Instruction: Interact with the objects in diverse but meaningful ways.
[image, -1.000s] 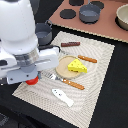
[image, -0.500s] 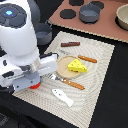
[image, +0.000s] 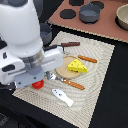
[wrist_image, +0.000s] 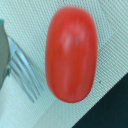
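— What is changing compared with a moment ago?

— The arm (image: 22, 37) is sitting further toward the exterior view's right than it was half a second back, and its white body is now covering more of the woven placemat (image: 100, 70). The red tomato (image: 37, 84) is peeking out just under the wrist housing, at the mat's near-left edge.

— And the tool itself, is it gripping anything?

— No. The fingers are hiding behind the arm in the exterior view, and the wrist view is showing one of them at its left edge, and the tomato (wrist_image: 70, 55) filling the middle, lying on the mat with a grey fork (wrist_image: 22, 75) just beside it, apart from it.

— Where are the other pieces lying?

— They are staying where they were. The yellow cheese wedge (image: 77, 66) is resting on the round wooden board (image: 62, 72). The white fish shape (image: 62, 97) is lying near the mat's front edge, well apart from the tomato. One brown sausage stick (image: 70, 44) is lying at the mat's far side, and an orange-handled piece (image: 87, 59) is sitting just beyond the cheese. The grey pot (image: 90, 12) is standing off the mat on the brown surface (image: 110, 25).
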